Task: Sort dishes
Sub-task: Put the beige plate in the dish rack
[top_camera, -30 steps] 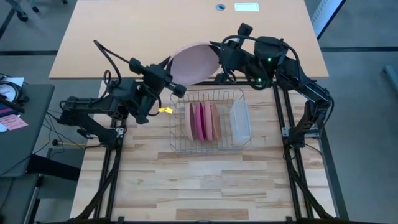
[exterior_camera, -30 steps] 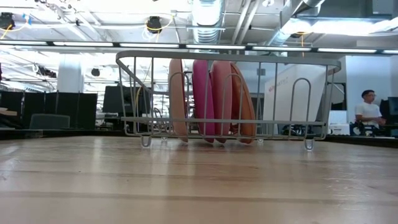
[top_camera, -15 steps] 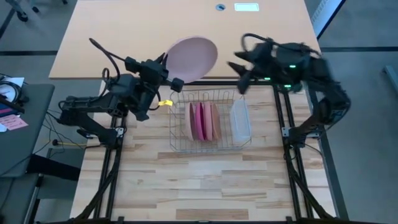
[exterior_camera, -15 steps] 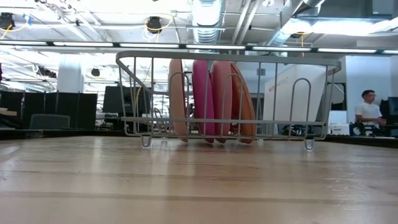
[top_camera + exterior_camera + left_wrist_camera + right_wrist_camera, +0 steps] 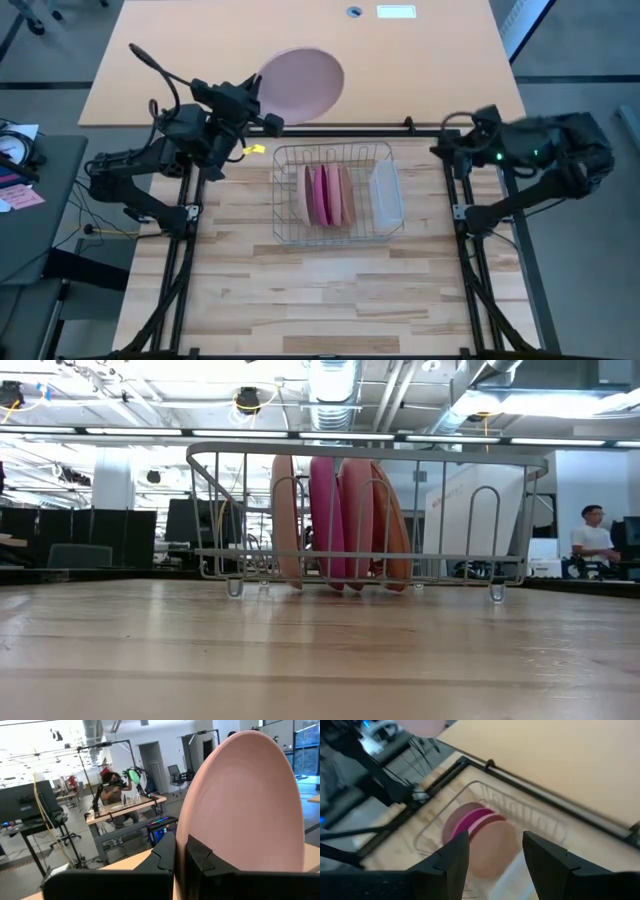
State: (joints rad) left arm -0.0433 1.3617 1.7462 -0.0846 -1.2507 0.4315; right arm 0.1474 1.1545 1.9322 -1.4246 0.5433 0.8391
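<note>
Low view gives me the nearest thing first: bare wood table, then the wire rack standing on it, with four plates on edge inside. From left to right there I see a pale pink plate, a magenta plate, a salmon plate and a darker orange plate, packed close and leaning slightly. Far off in the room a person sits at the right edge.

From above, the rack sits mid-table with the plates in its left half and a clear tub standing in its right end, just beside the plates.

My right gripper is at the table's right side, beyond the rack's far right corner and apart from it. In its wrist view the two fingers stand well apart with nothing between them, so it is released; the rack and its plates lie ahead of it.

Farthest out, my left gripper is past the rack's far left corner, over the tan desk. It is clenched on the rim of a large pink plate, which sticks out beyond it, raised over the desk. The wrist view confirms it: both fingers pinch the near edge of that plate, which stands on edge and tilted.
</note>
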